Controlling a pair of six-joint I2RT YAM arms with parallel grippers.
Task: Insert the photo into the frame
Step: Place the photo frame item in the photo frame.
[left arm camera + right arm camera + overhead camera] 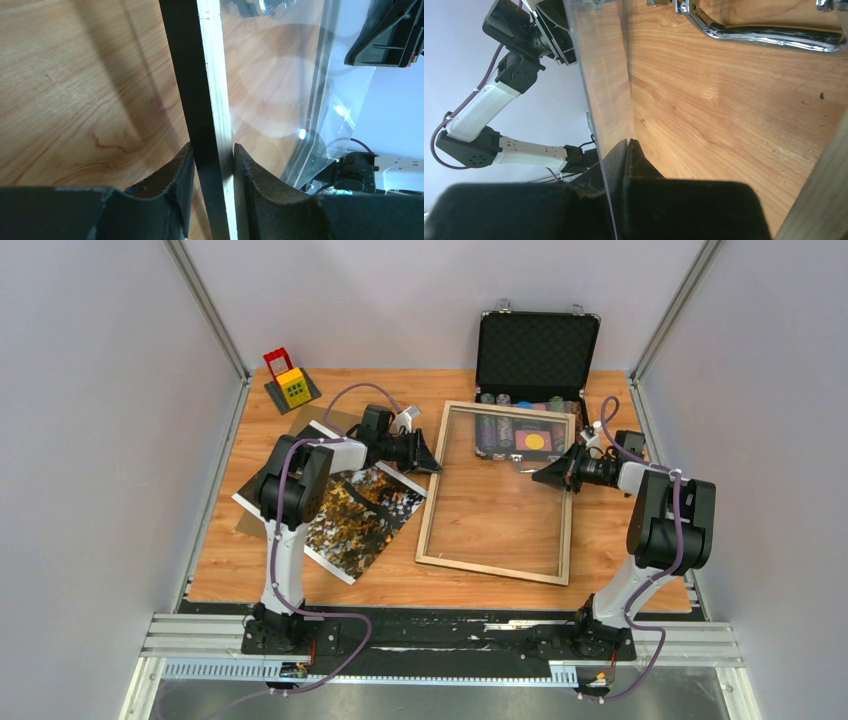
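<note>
Top external: photo [368, 510] flat by the counter's [228, 562] left edge, long axis slanting nearward, nearest my left fingers [428, 458], which pinch the frame [490, 568] by its left rail; my right fingers [549, 476] pinch its clear pane [500, 495].

Photo [365, 515] upper left hidden under left arm [290, 490], board [330, 422] beneath it mostly covered, case [537, 345] contents too small and blurred behind glass [495, 495], frame [205, 100] rail cut off top and bottom, chrome handle [764, 35] cut by upper edge.
</note>
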